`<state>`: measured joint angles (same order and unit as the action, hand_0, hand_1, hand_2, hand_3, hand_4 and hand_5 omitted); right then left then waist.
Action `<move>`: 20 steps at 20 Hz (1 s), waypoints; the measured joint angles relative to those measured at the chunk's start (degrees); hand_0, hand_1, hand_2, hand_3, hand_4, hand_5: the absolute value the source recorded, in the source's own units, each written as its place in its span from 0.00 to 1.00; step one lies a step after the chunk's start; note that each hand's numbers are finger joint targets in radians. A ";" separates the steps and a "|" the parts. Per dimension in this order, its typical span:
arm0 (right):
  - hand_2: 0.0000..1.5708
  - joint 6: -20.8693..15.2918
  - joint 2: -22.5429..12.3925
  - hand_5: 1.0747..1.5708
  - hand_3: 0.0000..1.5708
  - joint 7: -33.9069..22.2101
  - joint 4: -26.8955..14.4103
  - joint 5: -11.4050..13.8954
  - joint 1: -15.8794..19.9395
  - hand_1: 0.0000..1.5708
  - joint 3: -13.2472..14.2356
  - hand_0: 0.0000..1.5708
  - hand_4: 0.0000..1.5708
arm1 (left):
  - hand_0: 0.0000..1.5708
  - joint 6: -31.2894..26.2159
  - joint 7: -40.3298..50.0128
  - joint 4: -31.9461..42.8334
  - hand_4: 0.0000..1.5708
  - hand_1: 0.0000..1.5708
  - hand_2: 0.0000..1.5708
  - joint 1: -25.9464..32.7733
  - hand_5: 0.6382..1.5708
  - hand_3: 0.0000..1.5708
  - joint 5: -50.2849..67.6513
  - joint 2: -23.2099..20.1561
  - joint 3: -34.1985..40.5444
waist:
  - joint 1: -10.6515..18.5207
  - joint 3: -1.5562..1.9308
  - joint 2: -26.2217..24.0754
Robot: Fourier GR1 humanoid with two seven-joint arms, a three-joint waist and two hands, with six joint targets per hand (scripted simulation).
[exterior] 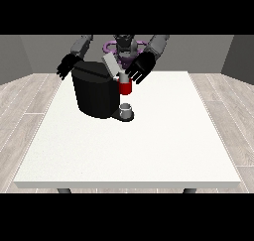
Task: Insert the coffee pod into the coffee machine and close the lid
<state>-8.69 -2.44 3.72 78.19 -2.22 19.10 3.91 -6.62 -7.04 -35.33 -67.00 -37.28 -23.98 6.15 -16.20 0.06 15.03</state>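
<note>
Front view, across the white table: one black coffee machine is seen on the table's far half, towards the view's left, and most of the robot's trunk shows above and to the right of it. One pale grey lid flap is raised at the machine's top and is tilted, its upper end leaning towards the view's left. One red thing at the machine is seen on the machine's right side, below the flap. One small grey cup-like thing stands upright on the machine's base plate, directly beneath the red thing; whether this grey thing is the coffee pod cannot be told, and the pod is not otherwise made out, so its axis and heading cannot be given.

Two black hands are counted. The hand at the view's right is held just beside the flap and above the red thing, with its fingers spread and straight, pointing down towards the camera; nothing is seen held in it, though contact with the flap cannot be judged. The hand at the view's left is placed at the machine's upper left corner, its fingers splayed and extended. Two table legs are partly seen at the near edge, and both are cut off by the lower band.
</note>
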 measured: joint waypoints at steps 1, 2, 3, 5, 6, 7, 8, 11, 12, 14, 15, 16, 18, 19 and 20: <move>0.00 0.13 0.00 1.00 0.00 0.25 0.10 -0.09 -0.20 0.00 0.00 0.00 0.28 | 0.78 -0.39 -0.28 0.11 0.31 0.78 0.81 -0.13 1.00 0.75 0.06 -0.35 0.14 | -0.12 0.01 0.15; 0.00 0.20 -0.28 1.00 0.00 0.07 0.11 -0.32 0.17 0.00 0.33 0.00 0.26 | 0.78 -0.72 -0.37 0.19 0.31 0.78 0.81 -0.24 1.00 0.75 -0.02 -0.44 0.08 | -0.05 0.02 0.15; 0.00 0.53 -0.50 1.00 0.00 -0.17 0.51 -0.33 -0.29 0.00 0.18 0.00 0.27 | 0.78 -0.90 -0.54 0.50 0.31 0.78 0.81 -0.02 1.00 0.74 0.15 -0.66 0.37 | -0.40 0.01 0.01; 0.00 -0.07 0.01 1.00 0.00 -0.73 1.14 0.10 -0.23 0.00 -0.44 0.00 0.23 | 0.76 -0.85 -0.75 0.79 0.30 0.76 0.79 -0.24 1.00 0.73 0.16 -0.96 0.70 | -0.74 0.02 0.43; 0.00 -0.01 0.07 1.00 0.00 -0.18 0.67 0.11 -0.88 0.00 -0.37 0.00 0.25 | 0.77 -1.04 -0.61 0.77 0.29 0.77 0.79 -0.09 1.00 0.72 0.13 -0.67 0.61 | -0.59 0.00 0.17; 0.00 -0.31 -0.03 1.00 0.00 -0.39 0.65 0.16 -0.45 0.00 -0.16 0.00 0.24 | 0.77 -1.15 -0.81 0.67 0.29 0.77 0.78 -0.28 1.00 0.69 0.05 -0.65 0.53 | -0.34 0.06 0.37; 0.00 -0.19 -0.12 1.00 0.00 -0.23 0.62 0.07 -0.75 0.00 -0.07 0.00 0.21 | 0.74 -1.23 -0.82 0.75 0.29 0.74 0.76 -0.10 1.00 0.67 -0.01 -0.56 0.50 | -0.31 0.05 0.15; 0.00 0.01 -0.26 1.00 0.00 -0.06 1.06 0.04 -0.71 0.00 -0.18 0.00 0.28 | 0.72 -1.30 -0.98 0.88 0.29 0.72 0.74 -0.34 1.00 0.64 -0.45 -1.22 0.51 | -0.49 0.08 0.48; 0.00 0.08 -0.14 1.00 0.00 -0.40 1.54 0.15 -1.24 0.00 -0.59 0.00 0.28 | 0.71 -1.35 -1.26 1.09 0.28 0.71 0.74 -0.03 1.00 0.63 -0.53 -1.32 0.50 | -0.65 0.08 0.17; 0.00 0.35 -0.27 1.00 0.00 -0.23 1.40 -0.15 -1.30 0.00 -0.37 0.00 0.28 | 0.69 -1.05 -1.03 0.96 0.26 0.69 0.72 0.15 1.00 0.61 -0.94 -1.03 0.28 | -0.46 0.07 -0.02; 0.00 0.24 -0.06 1.00 0.00 -0.21 1.64 0.10 -1.34 0.00 -0.75 0.00 0.30 | 0.67 -0.85 -1.01 0.98 0.25 0.67 0.71 0.12 1.00 0.60 -1.17 -1.13 0.25 | -0.58 0.07 0.08; 0.00 0.04 -0.01 1.00 0.00 -0.41 1.69 0.16 -1.49 0.00 -0.74 0.00 0.29 | 0.68 -0.79 -1.00 1.01 0.24 0.68 0.71 0.27 1.00 0.60 -1.41 -1.00 0.08 | -0.48 0.05 -0.18; 0.00 -0.31 0.21 1.00 0.00 -0.46 1.45 0.25 -1.28 0.00 -0.72 0.00 0.26 | 0.67 -0.67 -0.89 0.89 0.23 0.67 0.72 0.29 1.00 0.61 -1.69 -0.61 -0.12 | -0.07 0.03 -0.32; 0.00 -0.75 0.42 1.00 0.00 -0.32 0.95 0.33 -1.20 0.00 -0.54 0.00 0.29 | 0.67 -1.23 -0.67 0.82 0.23 0.67 0.71 0.13 1.00 0.61 -1.82 -0.33 -0.40 | 0.33 0.01 -0.60; 0.00 -0.85 0.45 1.00 0.00 0.27 0.54 0.31 -1.09 0.00 -0.34 0.00 0.30 | 0.68 -0.80 -0.71 0.47 0.23 0.68 0.72 0.14 1.00 0.62 -2.01 -0.13 -0.48 | 0.59 0.03 -0.40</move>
<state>-9.54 -1.99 3.98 78.74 -1.90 18.01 3.57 -7.42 -7.75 -34.86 -66.86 -39.30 -24.12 5.66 -15.61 0.09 14.63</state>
